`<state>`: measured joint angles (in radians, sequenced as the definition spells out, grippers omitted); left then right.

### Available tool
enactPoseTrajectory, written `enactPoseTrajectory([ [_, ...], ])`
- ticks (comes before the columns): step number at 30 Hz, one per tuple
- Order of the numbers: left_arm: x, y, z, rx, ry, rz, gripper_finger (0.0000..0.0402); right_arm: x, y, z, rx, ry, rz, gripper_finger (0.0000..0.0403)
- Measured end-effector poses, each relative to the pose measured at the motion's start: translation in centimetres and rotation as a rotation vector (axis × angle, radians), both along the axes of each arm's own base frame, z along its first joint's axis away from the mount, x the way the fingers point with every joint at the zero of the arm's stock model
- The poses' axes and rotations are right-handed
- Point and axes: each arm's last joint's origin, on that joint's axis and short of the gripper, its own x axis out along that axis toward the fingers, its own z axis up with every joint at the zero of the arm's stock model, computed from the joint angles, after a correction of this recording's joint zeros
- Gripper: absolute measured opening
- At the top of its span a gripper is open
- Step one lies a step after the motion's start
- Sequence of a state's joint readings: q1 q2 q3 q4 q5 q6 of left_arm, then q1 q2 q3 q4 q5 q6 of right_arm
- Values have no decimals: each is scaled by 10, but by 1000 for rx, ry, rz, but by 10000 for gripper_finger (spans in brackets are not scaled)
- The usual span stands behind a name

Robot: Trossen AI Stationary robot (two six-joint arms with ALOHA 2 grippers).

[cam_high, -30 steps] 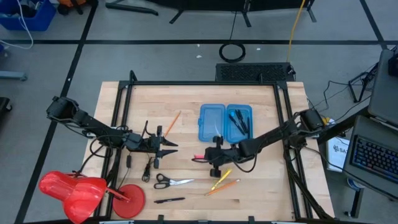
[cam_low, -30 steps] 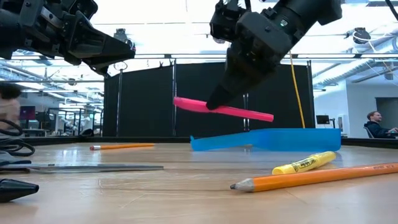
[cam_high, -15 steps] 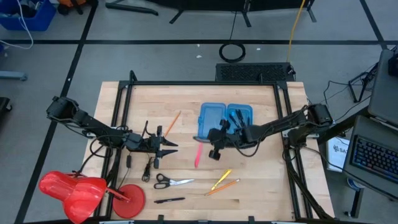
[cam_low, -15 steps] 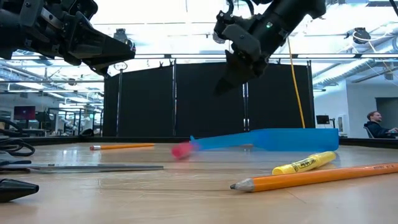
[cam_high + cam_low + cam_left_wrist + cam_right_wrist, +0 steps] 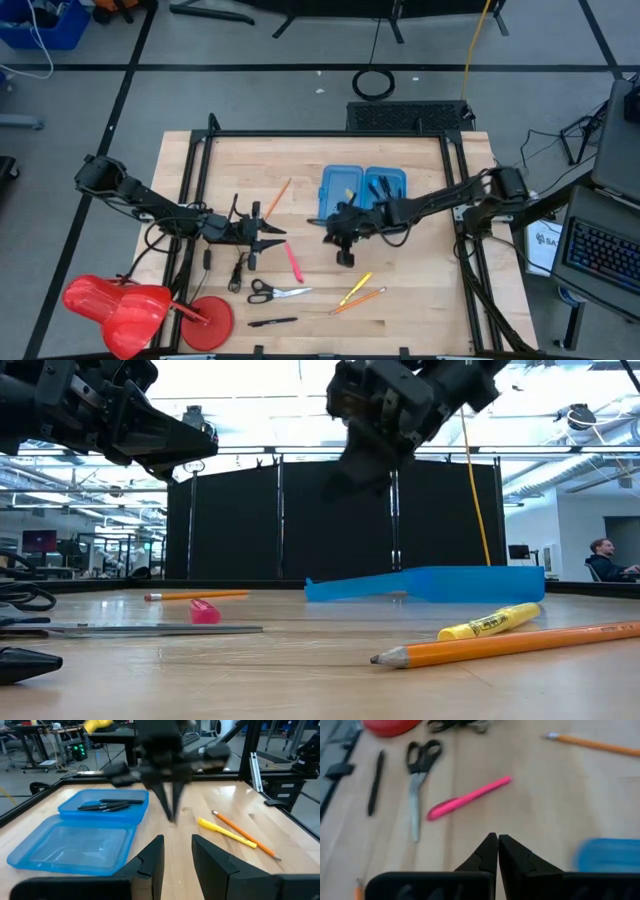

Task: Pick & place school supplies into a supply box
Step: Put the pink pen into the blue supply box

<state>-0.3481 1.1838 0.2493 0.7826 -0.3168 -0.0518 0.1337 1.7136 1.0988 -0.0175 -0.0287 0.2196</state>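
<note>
The blue supply box (image 5: 362,193) lies open on the table, with black pens (image 5: 112,805) in one half. A pink marker (image 5: 293,262) lies flat on the wood between both grippers, also seen in the right wrist view (image 5: 468,797) and the low view (image 5: 205,610). My right gripper (image 5: 344,250) hangs shut above the table just near of the box, touching nothing. My left gripper (image 5: 268,236) waits open, raised, left of the marker. Scissors (image 5: 278,292), a yellow marker (image 5: 357,285), an orange pencil (image 5: 358,300) and a black pen (image 5: 272,322) lie toward the near edge.
Another orange pencil (image 5: 277,197) lies left of the box. A red plastic object (image 5: 130,305) sits at the near left corner. Black cable (image 5: 238,268) trails under my left arm. A black frame (image 5: 330,133) rims the table. Bare wood shows right of the yellow marker.
The pink marker, lifted in my right gripper a second ago, has left the hold and fallen to the table, then moved left toward the scissors. My right gripper has risen and moved toward the far edge, closer to the box.
</note>
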Motion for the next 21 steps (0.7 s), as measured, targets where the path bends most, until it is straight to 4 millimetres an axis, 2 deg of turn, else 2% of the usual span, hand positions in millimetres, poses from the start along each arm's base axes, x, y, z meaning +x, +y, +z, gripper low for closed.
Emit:
enactPoseTrajectory([
  [6,0,0,0,-18,2,3,104,22,19,-34,57,-70,38,46],
  [9,0,0,0,-21,2,3,104,32,24,-46,69,-146,-19,77],
  [13,0,0,-1,-19,8,4,104,35,20,-45,156,-157,-51,105],
  [17,0,0,-1,-18,9,4,104,40,20,-38,276,-241,102,111],
  [21,0,0,-1,-16,9,3,104,46,33,-30,334,-417,205,110],
])
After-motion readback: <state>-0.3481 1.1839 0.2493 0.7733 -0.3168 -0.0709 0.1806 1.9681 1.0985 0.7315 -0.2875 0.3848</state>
